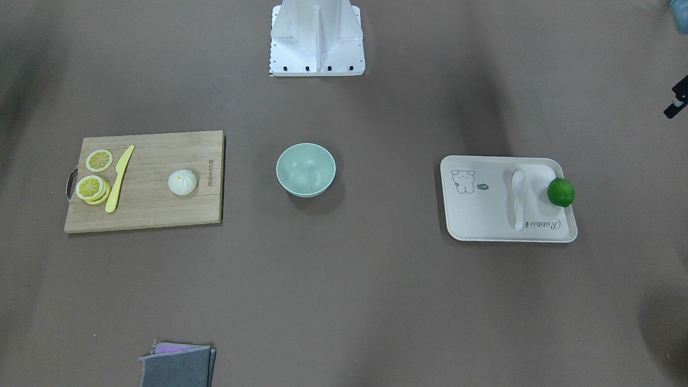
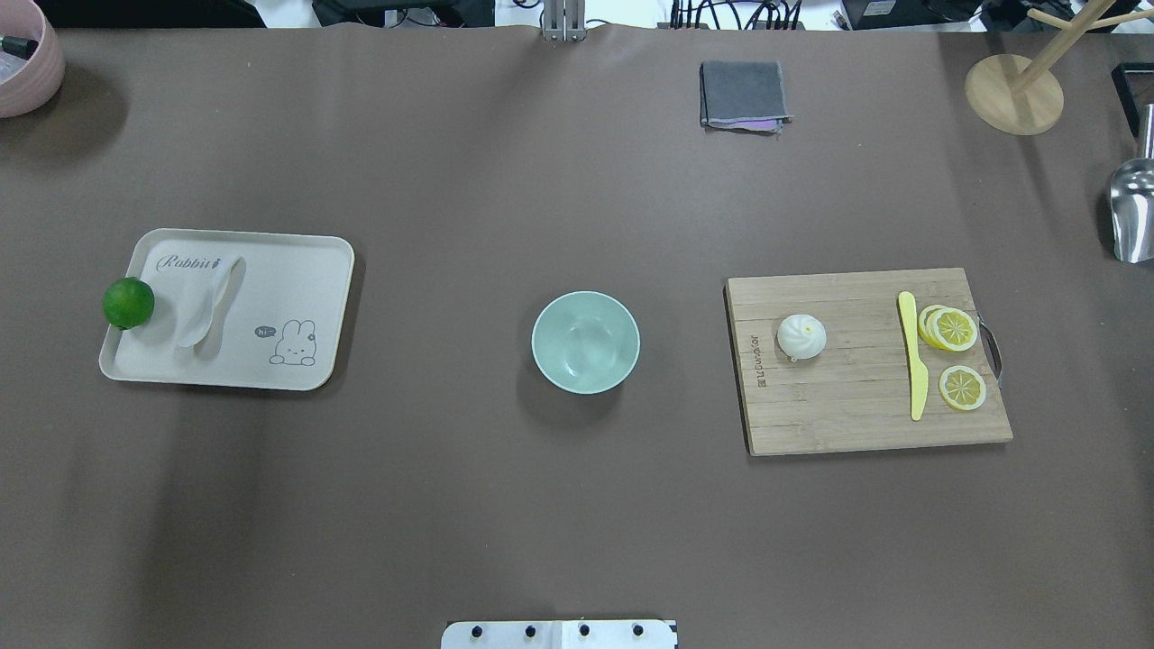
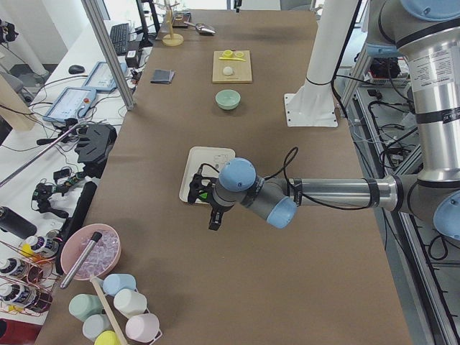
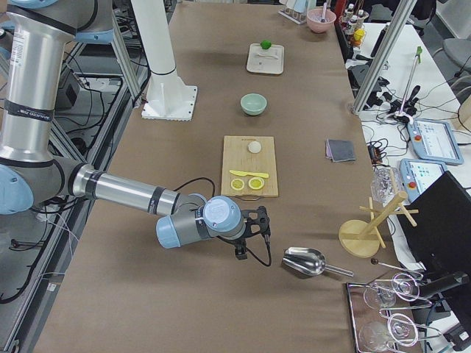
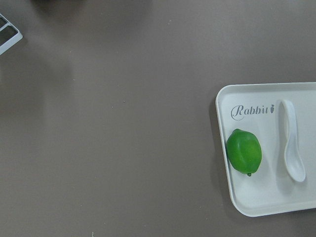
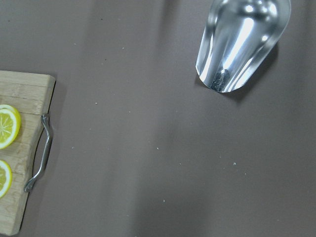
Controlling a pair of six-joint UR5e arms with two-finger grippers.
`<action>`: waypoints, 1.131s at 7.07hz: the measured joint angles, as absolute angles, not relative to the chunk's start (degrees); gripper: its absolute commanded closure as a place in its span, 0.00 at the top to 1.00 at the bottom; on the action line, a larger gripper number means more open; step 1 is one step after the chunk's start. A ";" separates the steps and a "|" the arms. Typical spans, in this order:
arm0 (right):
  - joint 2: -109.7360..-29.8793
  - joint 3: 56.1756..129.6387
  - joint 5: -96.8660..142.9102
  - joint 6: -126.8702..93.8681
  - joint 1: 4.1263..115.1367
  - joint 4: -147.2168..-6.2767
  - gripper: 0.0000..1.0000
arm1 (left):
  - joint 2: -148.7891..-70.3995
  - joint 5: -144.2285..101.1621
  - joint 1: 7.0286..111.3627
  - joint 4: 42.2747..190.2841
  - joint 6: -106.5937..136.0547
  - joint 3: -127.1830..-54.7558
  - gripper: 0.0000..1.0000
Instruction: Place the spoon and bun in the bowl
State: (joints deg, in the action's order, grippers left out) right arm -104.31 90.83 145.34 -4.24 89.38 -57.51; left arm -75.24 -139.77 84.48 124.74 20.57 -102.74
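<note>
Spoon (image 1: 520,201) lies on the tray (image 1: 484,215), just beside a lime (image 1: 560,192). The bun (image 1: 183,181) sits on the cutting board (image 1: 156,209), and the bowl (image 1: 306,172) stands empty between them on the bench (image 1: 376,295). The left gripper (image 3: 208,205) and right gripper (image 4: 256,220) both stand wide open; each hovers outboard of its target. Risks, as I judge them:
- A finger nudges the lime and it rolls.
- The glossy spoon slips from the grip.
- An over-tight grip squashes the bun.
</note>
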 measured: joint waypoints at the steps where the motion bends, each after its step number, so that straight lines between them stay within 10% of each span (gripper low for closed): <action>1: -104.29 90.56 145.51 -4.30 89.39 -55.97 1.00 | -75.04 -139.20 84.50 124.82 21.35 -102.69 0.98; 8: -102.08 95.70 144.14 -16.98 84.51 -53.41 0.96 | -84.64 -134.02 72.47 124.53 33.53 -102.45 0.97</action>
